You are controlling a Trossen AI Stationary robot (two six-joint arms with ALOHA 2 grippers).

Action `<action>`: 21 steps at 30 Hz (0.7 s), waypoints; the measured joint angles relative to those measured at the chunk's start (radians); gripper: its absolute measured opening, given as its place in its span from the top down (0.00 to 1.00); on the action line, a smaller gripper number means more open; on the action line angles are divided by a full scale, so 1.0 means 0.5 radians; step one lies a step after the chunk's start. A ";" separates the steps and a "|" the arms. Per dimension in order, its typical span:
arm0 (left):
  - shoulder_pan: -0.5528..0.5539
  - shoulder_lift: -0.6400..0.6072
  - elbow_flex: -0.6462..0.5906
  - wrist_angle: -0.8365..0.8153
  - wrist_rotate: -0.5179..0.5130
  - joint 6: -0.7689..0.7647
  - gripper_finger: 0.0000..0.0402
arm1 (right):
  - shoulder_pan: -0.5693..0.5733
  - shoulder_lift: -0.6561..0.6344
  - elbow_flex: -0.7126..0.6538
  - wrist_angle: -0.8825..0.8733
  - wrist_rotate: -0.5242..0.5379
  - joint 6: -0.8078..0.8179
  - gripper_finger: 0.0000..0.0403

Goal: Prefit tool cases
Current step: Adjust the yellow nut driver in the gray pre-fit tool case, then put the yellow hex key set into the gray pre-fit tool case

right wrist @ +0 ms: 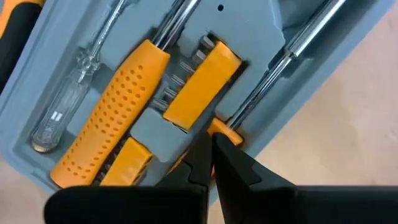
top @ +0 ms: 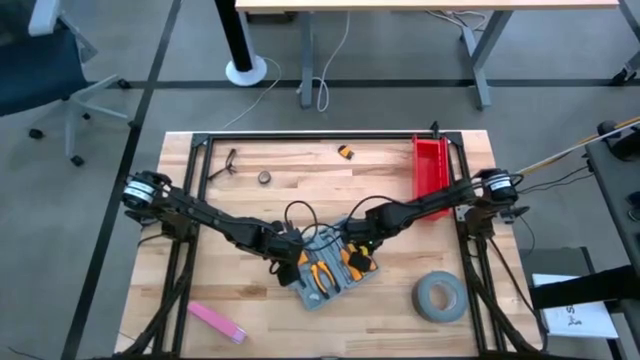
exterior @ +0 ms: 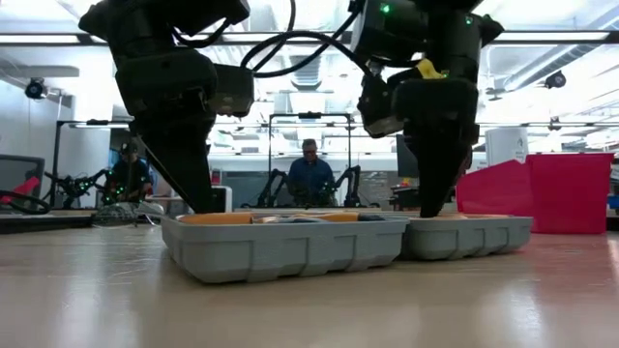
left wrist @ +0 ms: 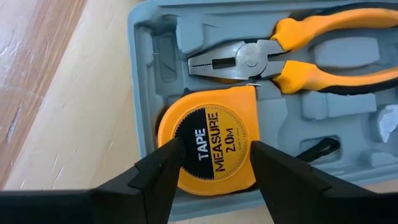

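High view shows the tool case lying open near the bench's middle. The left gripper hangs spread over the tape measure; the right gripper is pinched closed above the screwdrivers. Loaded, the stiff, smooth plastic case looks heavy, so its rim seems the safest hold.

The bench is a pale wooden top with a black metal frame along its edges, and it stands on a grey floor crossed by dark straight lines. Beyond the bench's far edge stands a desk with a light wooden top and grey metal legs, a white cable hanging down by one leg. A round white base of a dark post sits on the floor near that desk. Off the bench's far left corner is an office chair with a dark seat. In the level view, long ceiling lights run above the bench, and a person sits well behind it.
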 joint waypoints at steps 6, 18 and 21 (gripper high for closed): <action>0.000 -0.001 0.000 -0.007 0.000 0.001 0.49 | 0.002 -0.222 0.085 -0.047 0.174 0.010 1.00; 0.000 -0.004 0.000 -0.005 -0.010 0.062 0.49 | 0.006 -0.462 0.084 -0.052 0.369 0.014 1.00; 0.000 -0.009 0.007 -0.007 -0.009 0.090 0.49 | 0.006 -0.502 0.086 -0.041 0.437 0.012 1.00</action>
